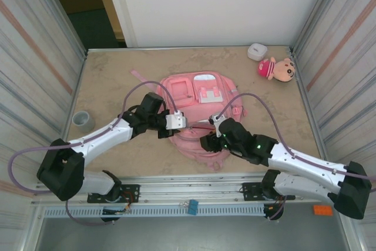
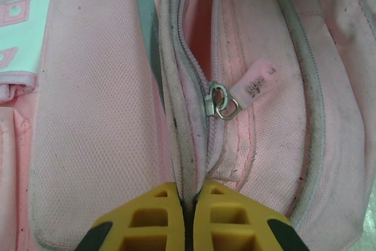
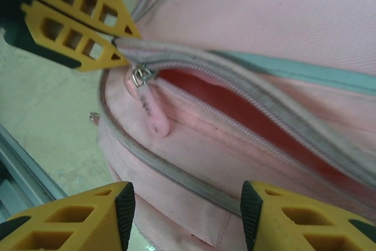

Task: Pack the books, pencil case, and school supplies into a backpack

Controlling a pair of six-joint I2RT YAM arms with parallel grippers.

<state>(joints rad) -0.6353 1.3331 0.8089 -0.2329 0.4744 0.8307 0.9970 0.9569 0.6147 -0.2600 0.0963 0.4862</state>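
Backpack (image 1: 189, 89) lay flat in the middle of the surface (image 1: 111, 80), pink, front pockets facing up, between my two arms. My left hand (image 1: 176, 121) sat at its near-left side. In the left wrist view that hand (image 2: 189, 197) was pressed together, pinching the grey-edged fabric beside the zip, with the seam running straight into the closed yellow tips. In the right wrist view the same hand (image 3: 120, 45) came in from top left, clamped on that edge just above the zip pull (image 3: 140, 76). A pink tag (image 3: 151, 113) hung from the pull and lay on the fabric below it. In the left wrist view the pull (image 2: 218, 99) and tag (image 2: 254, 84) sat just beyond my tips, not touching them. The zip opening (image 3: 235, 107) gaped partway and showed red lining inside.

My right hand (image 1: 207, 140) was at the backpack's near-right side. Seen from its own wrist, the hand (image 3: 185, 216) was spread, its yellow fingers (image 3: 88, 221) apart, with the lower backpack panel showing between them. I could not tell if they touched the fabric.

A plush doll (image 1: 276, 69) and a small white box (image 1: 257, 51) lay at the far right corner, well apart from the backpack. A grey cup stood at the left edge.
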